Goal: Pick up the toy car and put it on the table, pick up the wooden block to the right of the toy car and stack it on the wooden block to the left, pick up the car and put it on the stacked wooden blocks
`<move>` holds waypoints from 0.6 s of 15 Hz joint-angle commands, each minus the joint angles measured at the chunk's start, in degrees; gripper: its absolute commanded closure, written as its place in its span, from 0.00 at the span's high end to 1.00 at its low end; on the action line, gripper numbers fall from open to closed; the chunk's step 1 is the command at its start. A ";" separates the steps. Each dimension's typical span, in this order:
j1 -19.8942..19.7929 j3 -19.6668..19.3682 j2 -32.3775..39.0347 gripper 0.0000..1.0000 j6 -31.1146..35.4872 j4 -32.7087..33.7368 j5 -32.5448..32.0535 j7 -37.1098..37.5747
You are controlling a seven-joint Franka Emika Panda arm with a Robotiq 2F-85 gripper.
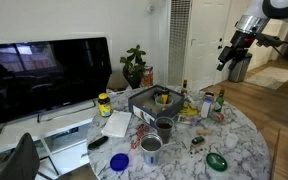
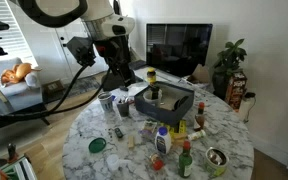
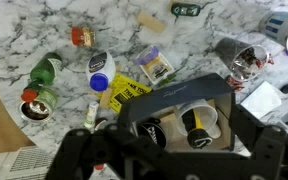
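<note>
The toy car (image 3: 186, 10) is a tiny dark vehicle at the top edge of the wrist view, on the marble table (image 3: 34, 30). It also shows in an exterior view (image 1: 197, 143). A tan wooden block (image 3: 152, 22) lies just beside it; I cannot make out a second block. My gripper (image 3: 174, 152) is open and empty. It hangs high above the table (image 1: 246, 140), to one side of a dark open box (image 3: 174, 95), far from the car. The gripper shows in both exterior views (image 1: 227, 58) (image 2: 122, 78).
The box (image 2: 166, 98) holds cups. Around it are bottles (image 3: 44, 72), a yellow packet (image 3: 126, 92), metal cups (image 1: 151, 148), a green lid (image 1: 216, 160), a blue lid (image 1: 119, 160) and a sheet of paper (image 1: 116, 124). A TV (image 1: 46, 70) stands behind the table.
</note>
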 commanded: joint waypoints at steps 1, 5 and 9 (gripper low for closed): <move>-0.46 0.43 0.02 1.00 -0.21 0.12 0.33 -0.25; 0.35 0.37 1.54 1.00 -2.14 1.08 -0.14 -2.04; 7.95 1.49 13.47 1.00 3.47 1.41 4.66 -9.63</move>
